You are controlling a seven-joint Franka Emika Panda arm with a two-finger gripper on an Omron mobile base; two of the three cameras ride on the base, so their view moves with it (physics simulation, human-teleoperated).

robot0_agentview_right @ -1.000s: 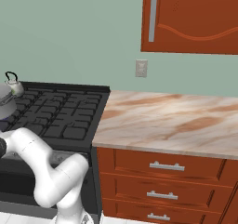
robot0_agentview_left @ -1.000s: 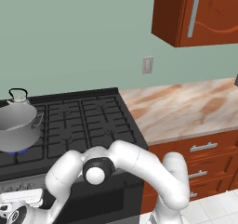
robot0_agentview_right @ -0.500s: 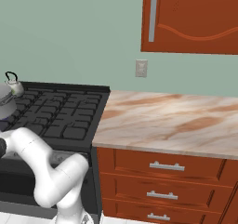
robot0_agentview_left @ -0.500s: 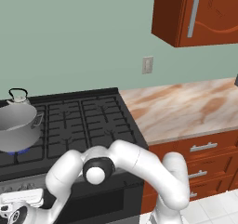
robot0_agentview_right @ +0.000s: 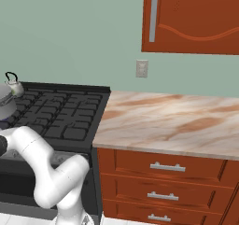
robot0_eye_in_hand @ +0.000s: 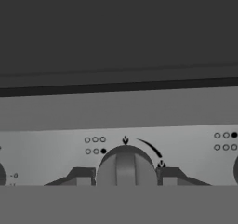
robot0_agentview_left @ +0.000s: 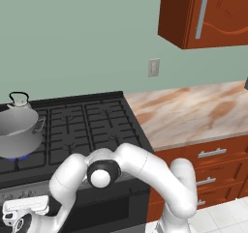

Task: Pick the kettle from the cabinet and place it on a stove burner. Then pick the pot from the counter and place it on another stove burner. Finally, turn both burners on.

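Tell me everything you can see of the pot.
The pot is a wide grey brushed-metal vessel with straight sides, no lid and a small loop handle on its side. It stands upright on a front burner at the stove's left side, with blue flame showing under it. The small kettle stands just behind it. Nothing grips it.

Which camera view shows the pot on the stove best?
The left base view: the pot shows nearly whole on a front-left burner, with the kettle behind it. In the right base view only its edge shows at the picture's left border.
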